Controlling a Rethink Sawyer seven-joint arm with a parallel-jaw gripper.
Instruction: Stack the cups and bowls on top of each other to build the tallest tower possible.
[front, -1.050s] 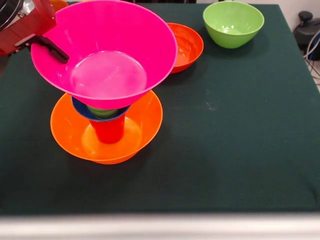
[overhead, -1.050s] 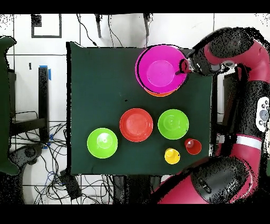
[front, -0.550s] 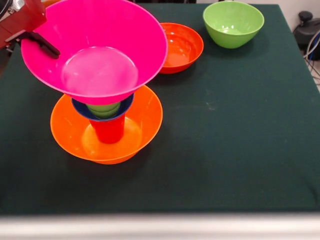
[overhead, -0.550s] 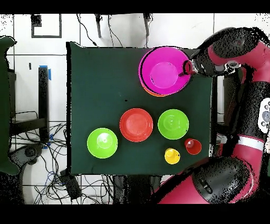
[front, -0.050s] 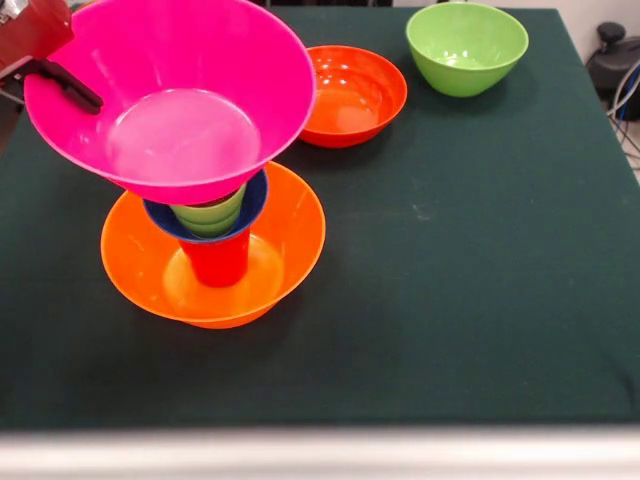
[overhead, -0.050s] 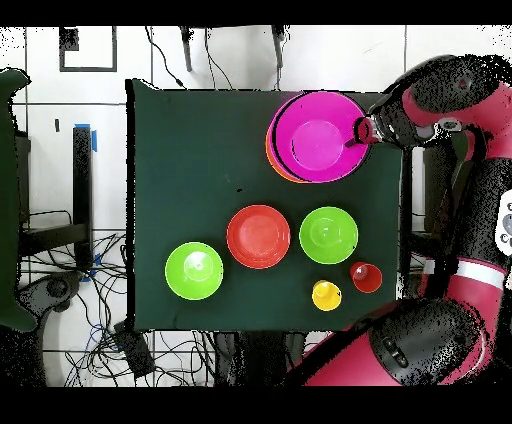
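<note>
The large pink bowl (front, -0.050s: 170, 95) hangs tilted over the tower, shifted toward the left of the front view. My gripper (front, -0.050s: 80, 95) is shut on its left rim, one black finger inside the bowl. Below it, the tower stands in the large orange bowl (front, -0.050s: 295, 230): a red cup (front, -0.050s: 215, 262), the small blue bowl (front, -0.050s: 256, 198) and light green cups (front, -0.050s: 210, 216). From overhead the pink bowl (overhead, -0.050s: 320, 150) covers most of the orange bowl (overhead, -0.050s: 270, 152), with my gripper (overhead, -0.050s: 356, 134) at its right rim. I cannot tell whether the pink bowl touches the green cups.
A red-orange bowl (front, -0.050s: 352, 95) and a light green bowl (front, -0.050s: 467, 45) sit at the back in the front view. Overhead shows the red-orange bowl (overhead, -0.050s: 258, 236), two green bowls (overhead, -0.050s: 328, 235) (overhead, -0.050s: 194, 271), a yellow cup (overhead, -0.050s: 326, 295) and a red cup (overhead, -0.050s: 366, 277).
My gripper has carried the pink bowl leftward in the front view, off the tower's centre. More of the green cups and blue bowl now show.
</note>
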